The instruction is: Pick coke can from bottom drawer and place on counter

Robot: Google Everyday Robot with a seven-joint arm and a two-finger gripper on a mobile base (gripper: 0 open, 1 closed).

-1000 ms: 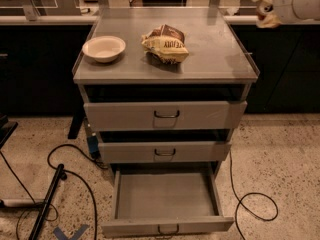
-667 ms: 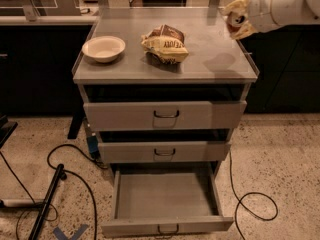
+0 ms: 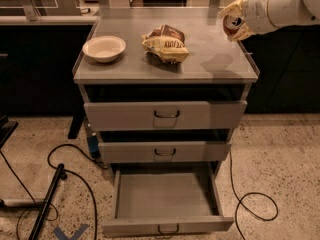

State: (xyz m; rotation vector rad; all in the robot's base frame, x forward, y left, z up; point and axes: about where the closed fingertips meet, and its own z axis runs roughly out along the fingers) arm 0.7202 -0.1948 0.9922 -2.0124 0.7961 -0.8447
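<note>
Room to move first: the tabletop (image 3: pixel 210 70) has thin raised rims down its left and right sides, and the right half is mostly bare. The bowl (image 3: pixel 104 49) sits near the left rim, and the snack bag (image 3: pixel 165 44) is around the middle, a bit toward the front. The bottom drawer (image 3: pixel 165 198) is pulled well out with nothing on its floor. The top drawer (image 3: pixel 165 115) and middle drawer (image 3: pixel 165 152) stick out only a little. There are cables on the floor (image 3: pixel 280 154) on both sides of the cabinet.

Compared with a second ago, the arm (image 3: pixel 280 4) has swung in from the right. Back then the gripper (image 3: pixel 230 24) was out past the right rim, and now it's over the tabletop's back right corner, a touch further left and lower than in the last frame. Bowl, bag and drawers haven't budged.

The coke can (image 3: pixel 231 29) is up in the air, not on the tabletop, tilted so its silver top faces the camera. The fingers (image 3: pixel 234 8) are clamped on it, one above and one below. Its shadow falls on the bare patch to the right of the bag.
</note>
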